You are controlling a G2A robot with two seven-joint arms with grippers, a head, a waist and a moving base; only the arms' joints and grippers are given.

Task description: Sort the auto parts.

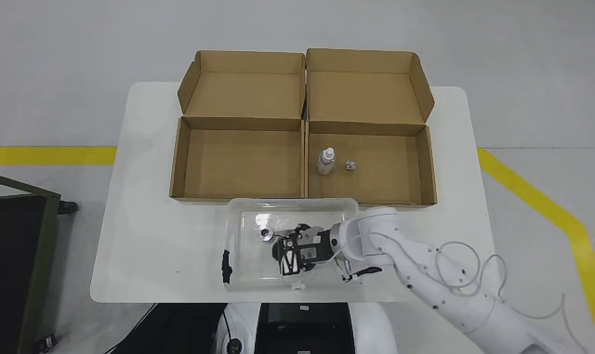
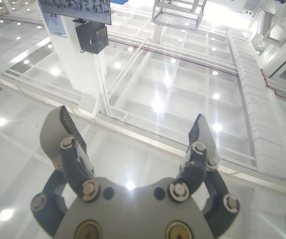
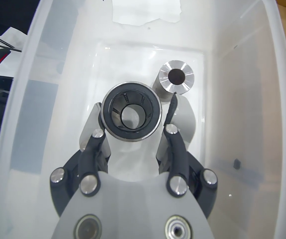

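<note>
right gripper (image 3: 136, 100) is down inside the clear plastic bin (image 3: 245, 75), at the near edge of the white table (image 1: 149, 242); jaws spread, straddling 1 bearing (image 3: 107, 114) that stands upright on the bin floor, bore facing the wrist camera; 1 finger (image 3: 97, 115) touches the bearing's outer ring, the other finger (image 3: 170, 110) sits just beside it with a thin gap, so not clamped; that second fingertip is right against a steel sleeve (image 3: 163, 77), also upright, just beside the bearing toward the bin's far wall; small black bit (image 3: 237, 163) is on the bin's long side wall, well apart from both; torn white label (image 3: 145, 3) on the bin's far end wall.

top view: the right gripper (image 1: 290, 247) comes in from the right side of the bin (image 1: 293, 202); sleeve (image 1: 267, 233) near it; black clip (image 1: 226, 266) on the bin's left rim; 2 open cardboard boxes side by side behind the bin, lids folded back; left box (image 1: 240, 163) bare; right box (image 1: 390, 168) holds 2 parts near its left wall: a white bottle-shaped part (image 1: 325, 161) and a small metal part (image 1: 350, 165) just beside it.

left gripper (image 2: 131, 113): jaws wide apart, holding nothing, pointing up at the ceiling lights.
</note>
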